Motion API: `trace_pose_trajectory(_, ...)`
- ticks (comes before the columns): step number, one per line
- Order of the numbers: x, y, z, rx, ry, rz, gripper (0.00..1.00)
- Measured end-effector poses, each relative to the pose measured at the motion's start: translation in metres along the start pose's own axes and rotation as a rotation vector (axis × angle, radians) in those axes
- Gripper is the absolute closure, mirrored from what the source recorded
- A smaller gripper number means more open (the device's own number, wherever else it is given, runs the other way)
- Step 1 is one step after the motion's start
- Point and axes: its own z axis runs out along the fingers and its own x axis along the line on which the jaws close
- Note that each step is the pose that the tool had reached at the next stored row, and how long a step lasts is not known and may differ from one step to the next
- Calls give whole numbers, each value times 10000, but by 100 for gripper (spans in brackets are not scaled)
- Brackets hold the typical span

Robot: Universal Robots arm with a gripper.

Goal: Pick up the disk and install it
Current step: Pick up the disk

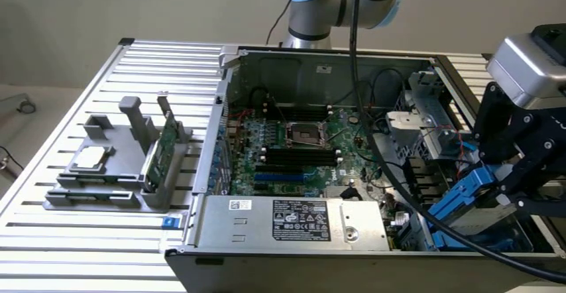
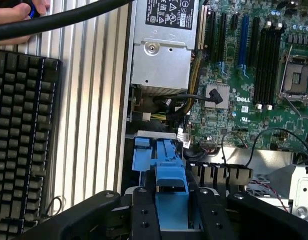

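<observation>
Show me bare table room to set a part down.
Bare slats on the grey fixture's far and near sides, plus the strip between keyboard and computer case. Crowded: inside the case, and where the gripper clamps the disk.

Disk [image 2: 166, 160] in tool [image 2: 173, 202] (over case [image 1: 319, 74])

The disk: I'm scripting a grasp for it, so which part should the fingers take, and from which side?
Probably the two broad faces of the disk in its blue carrier, near the upper end, coming down from above the open case: they are flat, parallel and stand clear. The gripper clamps it so here.
</observation>
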Motion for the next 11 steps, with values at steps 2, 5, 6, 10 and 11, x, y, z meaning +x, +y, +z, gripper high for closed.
trace_pose_trajectory(2, -2, 26, 3, 19, 3, -8, 67)
trace_pose_trajectory(5, -6, 45, 7, 61, 6, -25, 67)
trace_pose_trajectory(6, -9, 45, 8, 72, 9, -31, 67)
trace_pose_trajectory(10, -48, 42, 12, 90, 7, -50, 67)
trace_pose_trajectory(11, -60, 41, 15, 90, 3, -54, 67)
